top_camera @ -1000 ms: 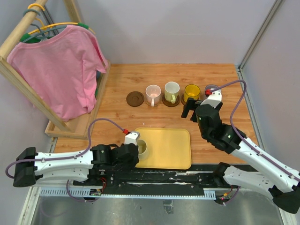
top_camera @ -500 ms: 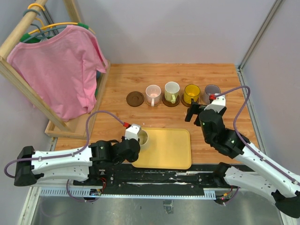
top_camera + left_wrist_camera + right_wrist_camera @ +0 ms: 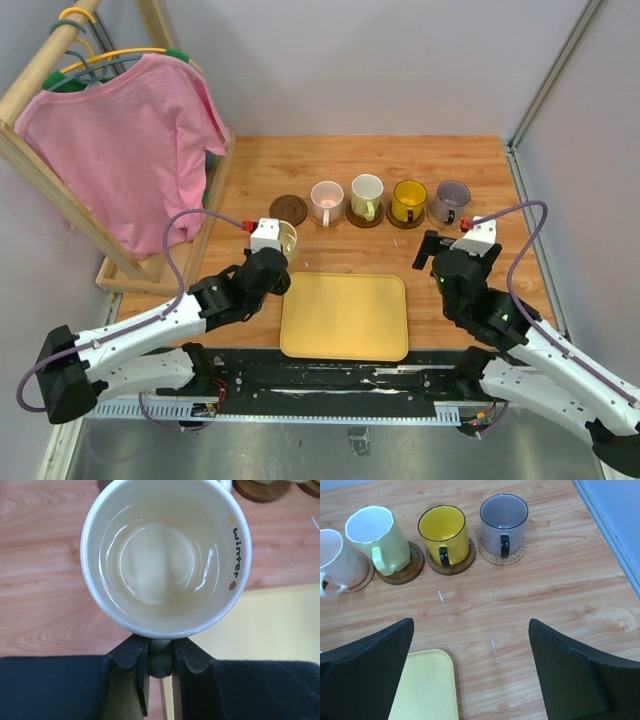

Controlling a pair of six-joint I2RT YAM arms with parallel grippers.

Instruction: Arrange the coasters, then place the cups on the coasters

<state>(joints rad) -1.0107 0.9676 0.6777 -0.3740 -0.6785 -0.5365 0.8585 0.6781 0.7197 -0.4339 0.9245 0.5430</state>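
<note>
– Four cups stand on coasters along the far side of the table [image 3: 260,170], yes?

– Yes. From left to right they are the pink cup [image 3: 327,201], the white-green cup [image 3: 366,195], the yellow cup [image 3: 408,199] and the grey-purple cup [image 3: 452,199]. Each is on its own disc. The grey-purple one sits on a tan coaster [image 3: 520,555], and the yellow one on a dark brown coaster [image 3: 460,570].

– And the fifth cup?

– The cream cup [image 3: 165,555] is in the left gripper [image 3: 160,655]. Its fingers are drawn in narrow and pinch the handle from both sides. The cup is mouth up, with the word "winter" printed inside the rim.

– Where is it?

– Just near of the empty coaster [image 3: 288,203], the dark brown disc at the left end of the row. Seen from above, the cup covers that disc's near edge. The cup is held clear of the table. The left wrist view shows wood beneath it and a corner of the yellow tray [image 3: 345,316] to its near right.

– What about the right gripper?

– The right gripper [image 3: 471,630] hangs over bare wood, near of the yellow and grey-purple cups and beside the tray's far right corner. Its fingers are spread wide with nothing between them.

– Anything else?

– A pink shirt [image 3: 120,150] hangs on a wooden rack [image 3: 30,150] at the far left.
</note>
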